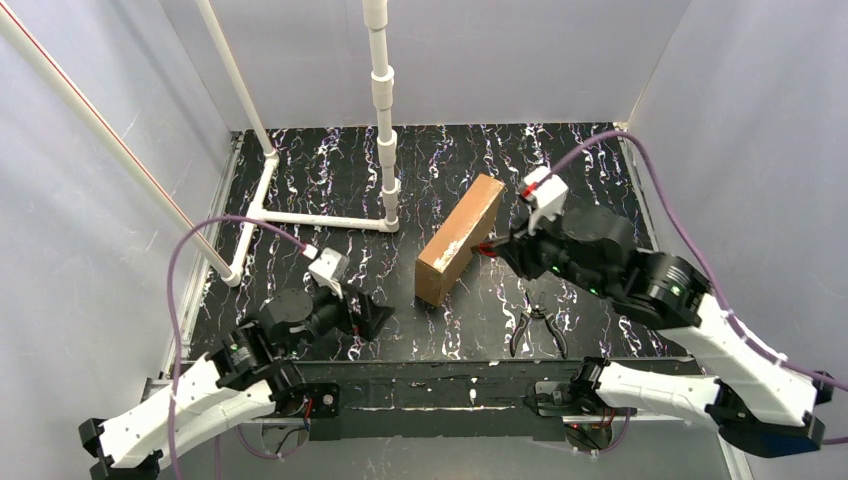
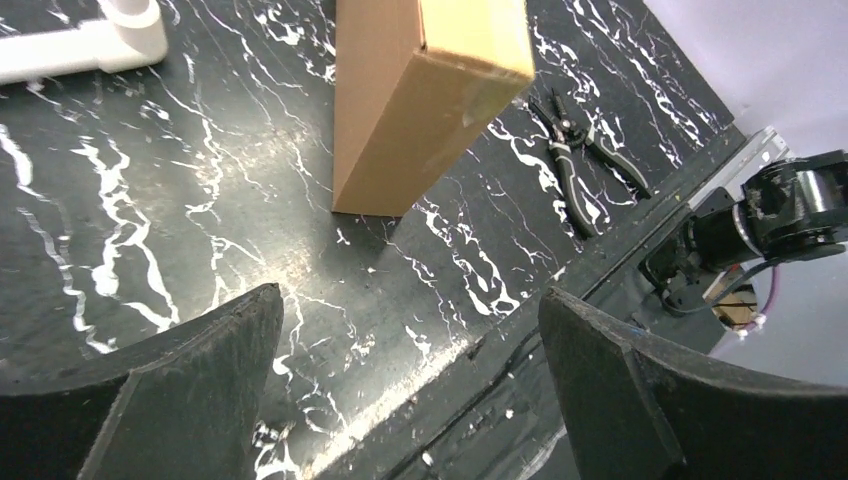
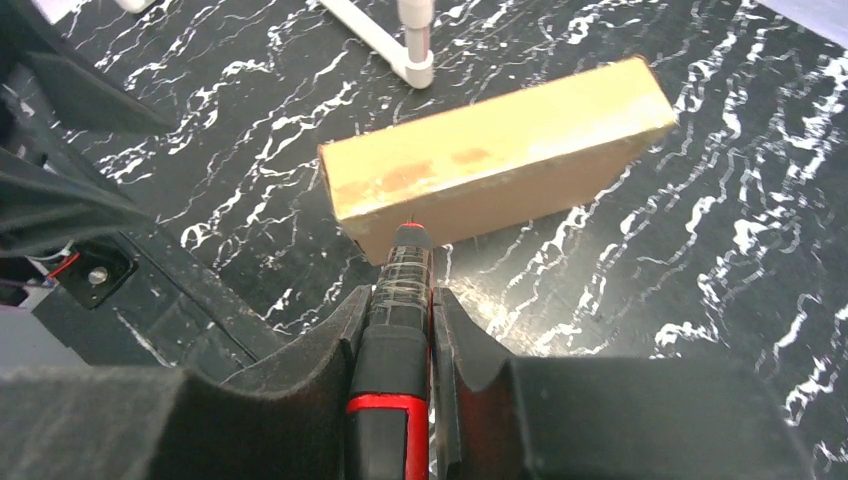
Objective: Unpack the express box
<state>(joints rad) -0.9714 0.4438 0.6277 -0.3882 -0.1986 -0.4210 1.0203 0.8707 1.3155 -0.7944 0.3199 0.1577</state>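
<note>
The express box (image 1: 462,238) is a long plain brown cardboard box standing on one long edge in the middle of the table, closed. It shows in the left wrist view (image 2: 410,100) and the right wrist view (image 3: 490,165). My right gripper (image 1: 497,248) is shut on a black and red tool (image 3: 400,330), a knife or cutter. The tool's tip is in the air, short of the box. My left gripper (image 1: 372,318) is open and empty, over the table near the front edge, short of the box's near end.
Black-handled pliers (image 1: 537,328) lie on the table near the front edge, right of the box; they also show in the left wrist view (image 2: 585,160). A white pipe frame (image 1: 385,130) stands at the back left. Grey walls enclose the table.
</note>
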